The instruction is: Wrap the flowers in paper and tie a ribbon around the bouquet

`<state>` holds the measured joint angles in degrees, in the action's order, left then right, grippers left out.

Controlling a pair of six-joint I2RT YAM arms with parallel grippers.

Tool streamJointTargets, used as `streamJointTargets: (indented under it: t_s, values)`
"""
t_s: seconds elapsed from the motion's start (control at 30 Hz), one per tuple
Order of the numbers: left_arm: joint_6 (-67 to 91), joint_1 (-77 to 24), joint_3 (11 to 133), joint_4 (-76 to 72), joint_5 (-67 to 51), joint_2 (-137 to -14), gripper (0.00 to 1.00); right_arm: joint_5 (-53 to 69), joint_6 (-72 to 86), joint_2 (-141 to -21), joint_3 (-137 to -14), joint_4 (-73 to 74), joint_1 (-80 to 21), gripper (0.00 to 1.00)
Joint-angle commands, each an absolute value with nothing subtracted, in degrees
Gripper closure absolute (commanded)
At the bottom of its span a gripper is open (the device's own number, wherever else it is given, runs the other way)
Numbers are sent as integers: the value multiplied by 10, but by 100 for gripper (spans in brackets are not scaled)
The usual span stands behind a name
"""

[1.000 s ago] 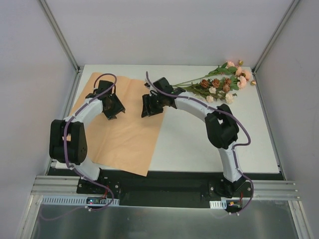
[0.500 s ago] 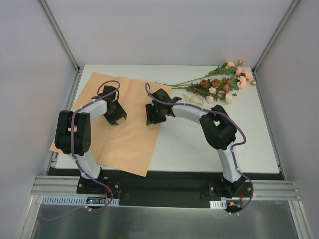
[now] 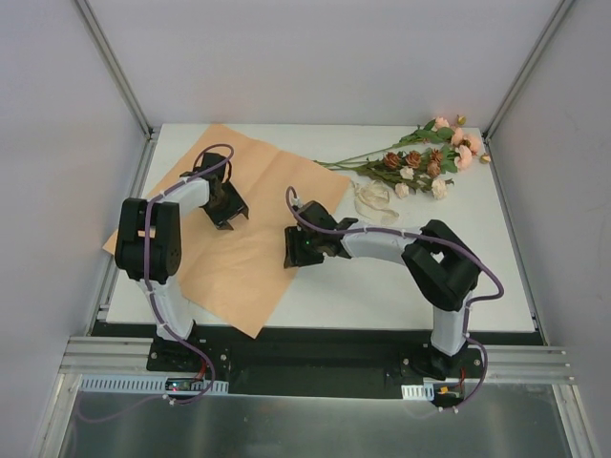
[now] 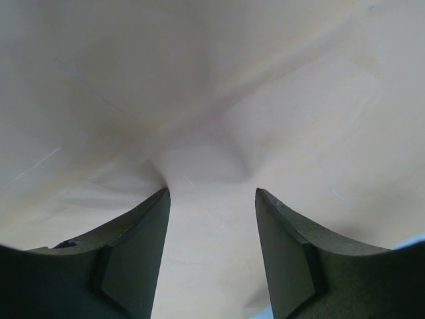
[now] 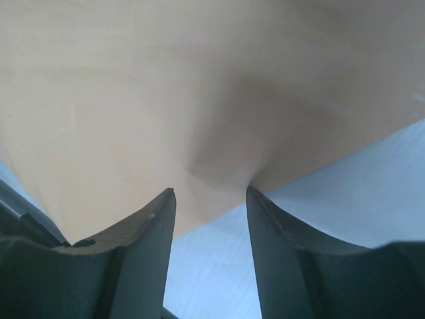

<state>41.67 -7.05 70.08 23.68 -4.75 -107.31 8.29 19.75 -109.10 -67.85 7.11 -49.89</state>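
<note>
Items on your table [image 3: 401,286], listed left to right.

1. Paper [image 3: 239,272]: one large sheet, orange-tan face up, lying flat and turned at an angle over the left half of the table. Its near corner reaches the table's front edge. Its far corner lies close to the stem ends.

2. Left gripper [image 3: 227,203]: set down near the middle of the sheet. Your jaws stand about halfway apart and clasp nothing. Both fingertips [image 4: 149,222] press onto the sheet, which puckers into a soft crease between them.

3. Right gripper [image 3: 302,250]: set at the sheet's right edge, near the middle of the table. Your jaws are again about halfway apart and hold nothing. The fingertips [image 5: 156,219] press down on the sheet's edge, with bare table showing just past them.

4. Ribbon [image 3: 374,198]: cream strip, loosely bunched on bare table, just beside the stems and apart from the sheet.

5. Flowers [image 3: 425,160]: pink, white and rust blooms lying loose at the far right corner, with the stems pointing left toward the sheet. They are unwrapped, and neither gripper touches them.
</note>
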Motion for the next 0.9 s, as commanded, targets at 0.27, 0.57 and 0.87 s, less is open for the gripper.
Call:
streamJointTargets:
  t_s: [0.27, 0.57, 0.87]
  values:
    - [359, -70, 657, 275, -75, -981, 30, 161, 146, -1006, -692, 104, -358, 25]
    - [321, -67, 680, 236, -192, -1034, 22, 222, 202, -1090, -731, 45, -222, 25]
    - [321, -67, 667, 235, -179, -1043, 23, 258, 273, -1166, -734, -68, -200, 36]
